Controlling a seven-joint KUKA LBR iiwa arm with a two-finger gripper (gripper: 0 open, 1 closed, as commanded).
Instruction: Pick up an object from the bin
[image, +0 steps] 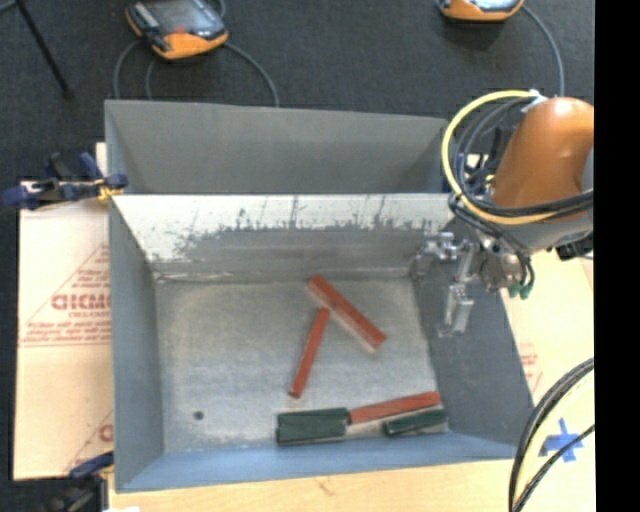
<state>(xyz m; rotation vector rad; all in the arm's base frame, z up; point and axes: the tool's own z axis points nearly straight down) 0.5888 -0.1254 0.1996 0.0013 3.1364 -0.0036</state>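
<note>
Left floor of the bin (200, 340) open; centre and near side obstructed.
A thin red stick (309, 352) and thicker red block (345, 312) meet mid-floor, perhaps touching; a dark green block (312, 426), red bar (394, 408) and smaller green piece (415, 424) line the near wall.

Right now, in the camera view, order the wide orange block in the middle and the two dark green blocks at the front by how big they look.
1. Wide orange block and left green block: about alike, too close to rank.
2. Right green block: clearly the smallest.
</note>
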